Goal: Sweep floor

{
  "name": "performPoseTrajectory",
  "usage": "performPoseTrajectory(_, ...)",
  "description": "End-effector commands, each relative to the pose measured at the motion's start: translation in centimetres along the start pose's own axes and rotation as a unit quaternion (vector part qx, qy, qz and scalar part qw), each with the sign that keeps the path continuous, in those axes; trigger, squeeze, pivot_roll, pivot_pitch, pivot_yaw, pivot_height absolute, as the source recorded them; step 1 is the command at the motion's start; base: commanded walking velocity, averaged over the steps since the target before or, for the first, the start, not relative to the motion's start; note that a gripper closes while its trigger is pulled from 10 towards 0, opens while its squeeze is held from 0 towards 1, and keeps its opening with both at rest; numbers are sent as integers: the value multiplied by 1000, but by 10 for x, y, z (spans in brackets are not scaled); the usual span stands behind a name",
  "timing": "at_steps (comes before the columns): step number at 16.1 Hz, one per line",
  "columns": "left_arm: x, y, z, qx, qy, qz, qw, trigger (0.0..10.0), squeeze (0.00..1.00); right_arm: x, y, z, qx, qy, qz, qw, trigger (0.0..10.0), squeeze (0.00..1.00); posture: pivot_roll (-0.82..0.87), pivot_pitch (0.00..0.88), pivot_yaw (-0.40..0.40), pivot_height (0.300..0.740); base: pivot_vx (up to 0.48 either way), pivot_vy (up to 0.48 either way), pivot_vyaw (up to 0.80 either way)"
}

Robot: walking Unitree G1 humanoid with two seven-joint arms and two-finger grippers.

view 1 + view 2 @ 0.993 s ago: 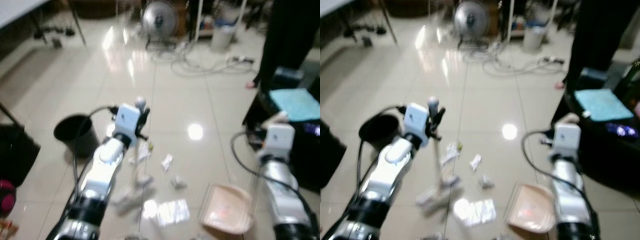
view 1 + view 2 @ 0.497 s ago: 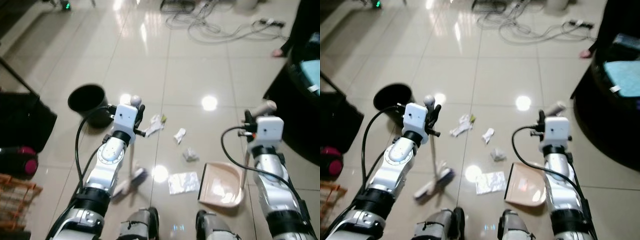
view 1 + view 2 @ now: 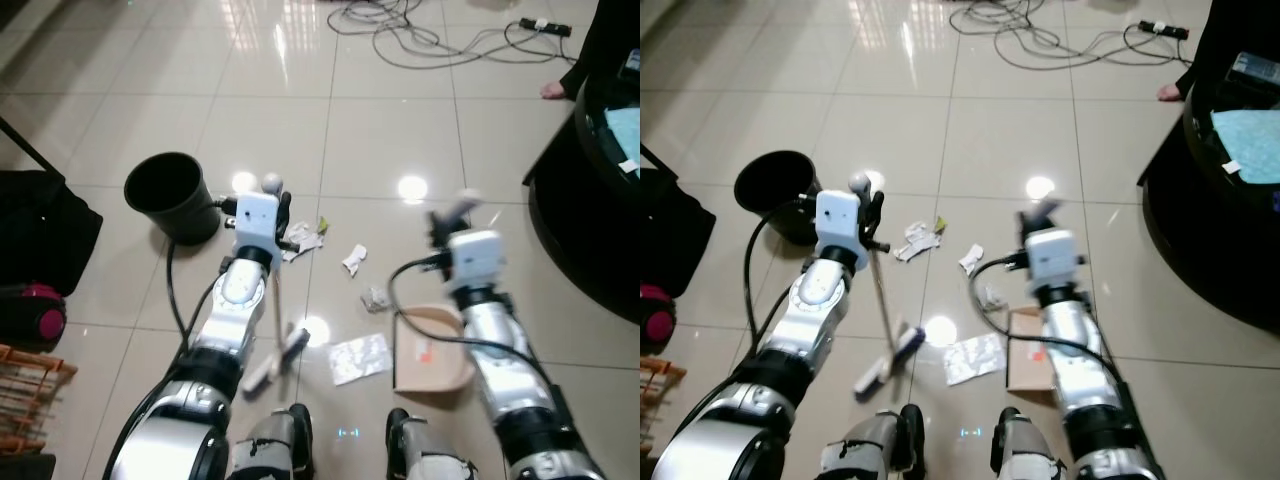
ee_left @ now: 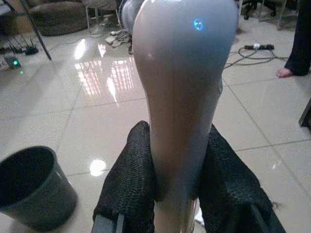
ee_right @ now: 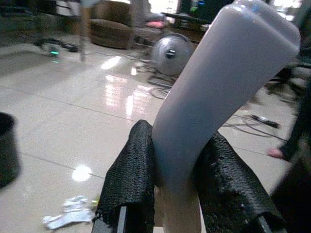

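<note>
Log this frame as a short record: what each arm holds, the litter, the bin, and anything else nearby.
left gripper: jaws shut on broom handle, head on the floor
right gripper: jaws shut on dustpan handle, pan on the floor
litter: paper scraps on tiles between broom and dustpan
bin: black, upright, beyond left arm
cables: far floor
person: foot at far right

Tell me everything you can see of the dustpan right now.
The dustpan is a pale pink, plastic-looking pan lying flat on the tiled floor before the robot's right foot, partly hidden by the right arm. Its long pale handle rises to the right gripper, whose black fingers clamp it. Crumpled paper lies beside it.
</note>
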State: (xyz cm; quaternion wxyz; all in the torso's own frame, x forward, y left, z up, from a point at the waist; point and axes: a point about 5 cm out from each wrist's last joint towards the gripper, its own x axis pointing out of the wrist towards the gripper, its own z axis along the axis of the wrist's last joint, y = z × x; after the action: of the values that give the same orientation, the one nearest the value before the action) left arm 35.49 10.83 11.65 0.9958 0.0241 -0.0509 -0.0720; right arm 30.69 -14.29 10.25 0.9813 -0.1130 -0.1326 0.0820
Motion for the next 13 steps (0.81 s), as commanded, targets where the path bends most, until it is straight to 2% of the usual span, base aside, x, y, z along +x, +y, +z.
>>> performPoseTrajectory(1,-2,-4,-9,-35,21,16,999,10000,0,-6,29,-4,34,14,44,998,10000,0,142,343,100,740,0,0,0)
performPoseTrajectory(3,-1,-10,-10,-60,25,23,998,10000,0,-6,38,-3,39,13,49,998,10000,0,132,345,98,740,0,0,0)
performPoseTrajectory(4,2,-11,-9,-92,27,44,994,10000,0,-4,40,-3,41,18,37,998,10000,0,127,345,96,740,0,0,0)
performPoseTrajectory(7,12,-12,6,-155,6,76,985,10000,0,0,35,-4,53,30,3,998,10000,0,127,346,95,740,0,0,0)
performPoseTrajectory(10,19,-17,19,-184,-17,64,981,10000,0,2,31,-4,62,33,-15,997,10000,0,129,343,97,740,0,0,0)
performPoseTrajectory(11,25,-24,31,-214,-34,52,975,10000,0,4,27,-5,63,37,-24,997,10000,0,129,341,98,740,0,0,0)
performPoseTrajectory(13,29,-35,40,-238,-43,20,970,10000,0,4,24,-6,65,39,-32,997,10000,0,130,338,99,740,0,0,0)
